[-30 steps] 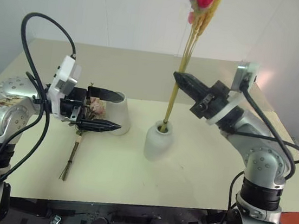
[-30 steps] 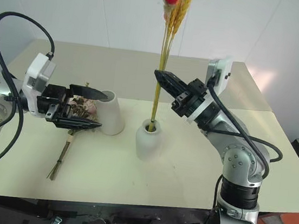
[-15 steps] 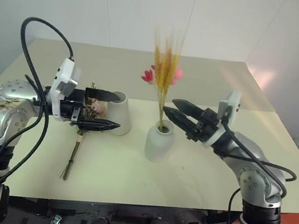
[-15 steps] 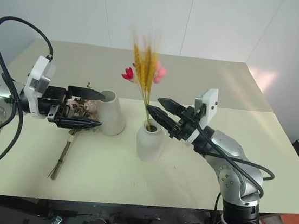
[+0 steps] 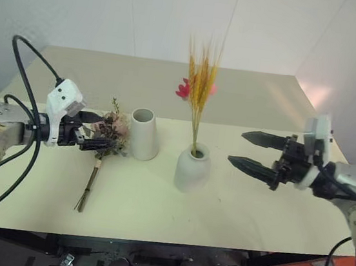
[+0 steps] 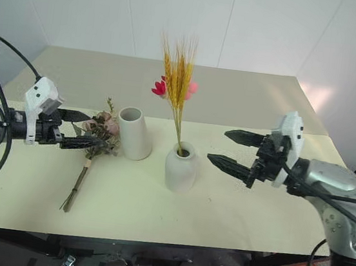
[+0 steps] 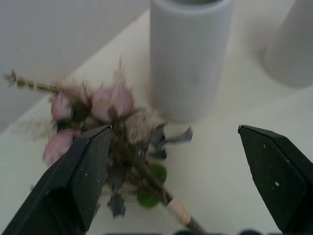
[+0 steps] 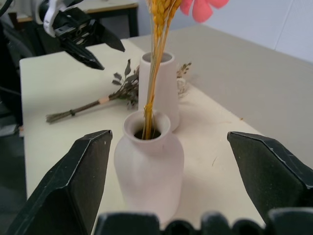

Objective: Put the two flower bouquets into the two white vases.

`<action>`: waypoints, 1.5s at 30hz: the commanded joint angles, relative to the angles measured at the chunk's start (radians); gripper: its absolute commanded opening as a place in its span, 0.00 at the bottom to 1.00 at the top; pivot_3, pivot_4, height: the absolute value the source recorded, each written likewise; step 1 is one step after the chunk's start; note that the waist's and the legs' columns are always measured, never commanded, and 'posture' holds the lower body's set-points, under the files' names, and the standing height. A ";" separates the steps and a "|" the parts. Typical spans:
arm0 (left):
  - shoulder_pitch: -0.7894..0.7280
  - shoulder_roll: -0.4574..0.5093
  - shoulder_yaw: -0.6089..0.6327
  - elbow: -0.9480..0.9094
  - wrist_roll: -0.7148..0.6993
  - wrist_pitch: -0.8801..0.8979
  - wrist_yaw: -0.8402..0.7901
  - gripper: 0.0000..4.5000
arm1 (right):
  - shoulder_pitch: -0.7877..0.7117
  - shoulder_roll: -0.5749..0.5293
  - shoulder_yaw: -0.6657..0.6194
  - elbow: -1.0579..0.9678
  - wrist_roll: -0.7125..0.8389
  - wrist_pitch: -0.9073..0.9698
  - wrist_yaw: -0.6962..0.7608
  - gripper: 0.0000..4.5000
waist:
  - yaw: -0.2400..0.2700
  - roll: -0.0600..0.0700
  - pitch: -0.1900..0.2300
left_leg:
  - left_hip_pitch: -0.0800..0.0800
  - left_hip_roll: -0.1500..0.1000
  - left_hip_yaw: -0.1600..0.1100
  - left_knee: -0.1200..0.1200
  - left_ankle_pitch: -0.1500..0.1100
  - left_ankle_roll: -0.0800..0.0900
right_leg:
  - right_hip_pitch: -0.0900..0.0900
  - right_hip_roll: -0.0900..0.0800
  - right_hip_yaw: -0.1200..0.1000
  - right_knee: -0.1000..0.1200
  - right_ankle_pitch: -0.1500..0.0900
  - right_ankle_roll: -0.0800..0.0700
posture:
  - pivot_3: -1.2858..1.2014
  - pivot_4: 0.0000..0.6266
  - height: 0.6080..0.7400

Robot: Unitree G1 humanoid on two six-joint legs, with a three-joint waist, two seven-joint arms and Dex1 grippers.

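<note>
Below and beyond the wide-apart jaws of the left gripper (image 7: 171,161) lie the pink roses (image 5: 110,128), flat on the surface (image 5: 156,202).
The right gripper (image 5: 250,151) is spread too, holding nothing, beside the round vase (image 5: 192,170) with the wheat bunch (image 5: 199,93) standing in it. Best to pinch the rose stems below the blooms, lift them upright, then lower them into the tall vase (image 5: 143,133) nearby.
</note>
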 commanded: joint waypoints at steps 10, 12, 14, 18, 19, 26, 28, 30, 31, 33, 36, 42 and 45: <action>-0.118 -0.037 -0.256 -0.009 0.150 0.340 0.189 1.00 | -0.160 -0.053 0.050 0.212 -0.118 -0.126 0.196 0.99 | 0.000 0.000 0.000 | -0.001 -0.001 0.000 0.000 0.000 0.000 | 0.000 0.000 0.000 0.000 0.000 0.000 | 0.52 0.24 1.00; -0.125 -0.057 -0.272 0.007 0.163 0.362 0.211 1.00 | -0.178 -0.048 0.058 0.225 -0.127 -0.136 0.212 0.99 | 0.000 0.000 0.000 | -0.001 -0.001 0.000 0.000 0.000 0.000 | -0.001 0.000 0.000 0.000 0.000 0.000 | 0.52 0.24 1.00; -0.133 -0.087 -0.291 0.035 0.177 0.387 0.237 1.00 | -0.195 -0.043 0.067 0.234 -0.134 -0.142 0.227 0.99 | 0.000 0.000 0.000 | -0.001 -0.001 0.000 0.000 0.000 0.000 | -0.001 0.000 0.000 0.000 0.000 0.000 | 0.52 0.24 1.00; -0.148 -0.166 -0.304 0.090 0.187 0.442 0.281 0.91 | -0.245 -0.048 0.098 0.275 -0.163 -0.160 0.275 1.00 | 0.001 0.000 0.000 | 0.000 -0.001 0.000 0.000 0.000 0.000 | 0.000 0.000 0.000 0.001 0.000 0.000 | 0.52 0.24 1.00; -0.153 -0.179 -0.302 0.097 0.188 0.451 0.289 0.86 | -0.257 -0.051 0.105 0.287 -0.170 -0.163 0.290 1.00 | 0.003 0.000 0.000 | 0.001 -0.001 0.000 0.000 0.000 0.000 | 0.001 0.000 0.000 0.001 0.000 0.000 | 0.52 0.24 1.00; -0.155 -0.176 -0.284 0.084 0.190 0.488 0.298 0.38 | -0.311 -0.050 0.147 0.367 -0.214 -0.194 0.382 1.00 | 0.002 0.000 0.000 | 0.005 -0.001 0.000 0.000 0.000 0.000 | 0.004 0.000 0.000 0.001 0.000 0.000 | 0.52 0.24 1.00; -0.162 -0.172 -0.274 0.085 0.193 0.494 0.303 0.24 | -0.324 -0.045 0.156 0.393 -0.226 -0.205 0.398 1.00 | -0.003 0.000 0.000 | 0.006 -0.001 0.000 0.000 0.000 0.000 | 0.004 0.000 0.001 0.001 0.000 0.000 | 0.52 0.24 1.00; -0.168 -0.170 -0.265 0.089 0.196 0.494 0.310 0.11 | -0.335 -0.042 0.163 0.415 -0.236 -0.215 0.412 1.00 | -0.005 0.000 0.000 | 0.006 -0.001 0.000 0.000 0.000 0.000 | 0.004 0.000 0.001 0.001 0.000 0.000 | 0.52 0.24 1.00; -0.174 -0.172 -0.257 0.094 0.199 0.496 0.320 0.04 | -0.343 -0.040 0.167 0.430 -0.242 -0.220 0.419 1.00 | -0.004 0.000 0.000 | 0.006 -0.001 0.000 0.000 0.000 0.000 | 0.004 0.000 0.001 0.001 0.000 0.000 | 0.52 0.24 1.00; -0.189 -0.181 -0.238 0.114 0.223 0.493 0.362 0.03 | -0.361 -0.035 0.178 0.465 -0.259 -0.232 0.433 1.00 | -0.003 0.000 0.000 | 0.005 -0.001 0.000 0.000 0.000 0.000 | 0.004 0.000 0.001 0.001 0.000 0.000 | 0.52 0.24 1.00; -0.218 -0.206 -0.173 0.153 0.266 0.456 0.445 0.03 | -0.384 -0.027 0.193 0.517 -0.288 -0.249 0.446 1.00 | 0.000 0.000 0.000 | 0.005 -0.001 0.000 0.000 0.000 0.000 | 0.003 0.000 0.001 0.001 0.000 0.000 | 0.52 0.24 1.00; -0.225 -0.301 0.087 0.135 0.272 0.109 0.551 0.03 | -0.395 -0.030 0.183 0.547 -0.293 -0.238 0.456 1.00 | 0.005 0.000 0.000 | 0.002 -0.001 0.000 0.000 0.000 0.000 | 0.002 -0.001 0.000 0.001 0.003 -0.006 | 0.52 0.24 1.00; -0.233 -0.343 0.159 0.104 0.252 -0.074 0.542 0.03 | -0.399 -0.025 0.191 0.587 -0.317 -0.251 0.447 1.00 | 0.007 0.000 0.000 | 0.001 -0.002 0.000 0.000 0.000 0.000 | 0.002 -0.001 0.000 0.000 0.005 -0.007 | 0.52 0.24 1.00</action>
